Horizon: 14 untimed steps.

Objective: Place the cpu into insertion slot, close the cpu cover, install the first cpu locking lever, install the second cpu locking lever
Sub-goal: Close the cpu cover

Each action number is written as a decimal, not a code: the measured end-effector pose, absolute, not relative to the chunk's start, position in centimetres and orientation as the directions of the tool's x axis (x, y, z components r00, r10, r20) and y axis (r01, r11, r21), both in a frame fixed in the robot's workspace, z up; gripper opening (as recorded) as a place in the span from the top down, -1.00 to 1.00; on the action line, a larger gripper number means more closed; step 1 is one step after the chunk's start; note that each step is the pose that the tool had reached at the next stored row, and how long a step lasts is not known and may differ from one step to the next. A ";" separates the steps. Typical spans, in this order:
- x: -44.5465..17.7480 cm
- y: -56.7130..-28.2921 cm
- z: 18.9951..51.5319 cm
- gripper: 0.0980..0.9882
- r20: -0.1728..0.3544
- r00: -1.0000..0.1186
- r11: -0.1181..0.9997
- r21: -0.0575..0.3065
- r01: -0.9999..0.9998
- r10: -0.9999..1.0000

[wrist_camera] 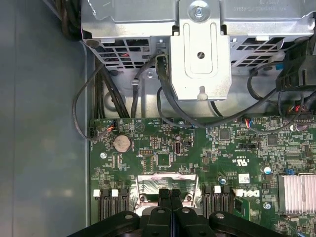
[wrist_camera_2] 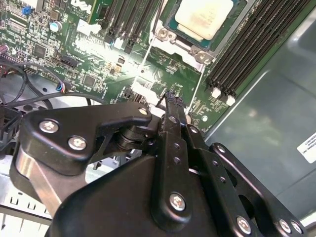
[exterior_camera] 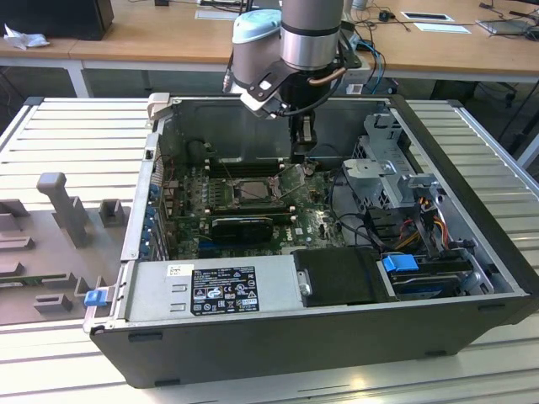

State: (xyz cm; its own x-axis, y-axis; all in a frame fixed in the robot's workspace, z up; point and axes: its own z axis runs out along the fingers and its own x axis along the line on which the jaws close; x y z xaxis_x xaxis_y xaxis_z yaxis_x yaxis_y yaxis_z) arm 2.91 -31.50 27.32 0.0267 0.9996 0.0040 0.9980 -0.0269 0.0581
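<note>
The cpu (wrist_camera_2: 205, 17) sits in its socket on the motherboard (wrist_camera: 148, 163), pale cream top up. The cpu cover (wrist_camera_2: 180, 44) stands open, swung back on its hinge away from the chip. The socket stands between banks of long black memory slots (wrist_camera_2: 247, 54), deep inside the open computer case (exterior_camera: 295, 345).

The gripper (wrist_camera_2: 172, 98) hangs just beside the socket's edge, and its fingers are pressed together with no gap visible between them in either wrist view. The free edge of the open cover is close to the fingertips. The tips do not pinch it, but whether they sit against it is hard to say from these angles.

By its look, the chip is light, thin and stiff. It is easily damaged on its underside and would best be held by two opposite edges, never by its faces. The cover appears to be stiff sheet metal on a hinge, so it should take a push on its free edge without bending.

The lever is probably the awkward part. It is smooth, springy wire, narrow enough to slip out from between flat pads, and likely to push back as it is loaded. Its bent outer end looks like the surest place to take hold, with the fingers set square across it. The board around it carries many small components (wrist_camera_2: 89, 79) that a sliding fingertip could clip.
</note>
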 end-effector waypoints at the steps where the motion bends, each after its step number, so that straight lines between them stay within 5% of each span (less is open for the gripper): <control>1: 3.0 -31.5 27.3 0.98 0.004 0.027 -0.027 0.058 0.998 1.000; 14: 3.4 -31.5 27.3 0.98 0.004 0.027 -0.027 0.058 0.998 1.000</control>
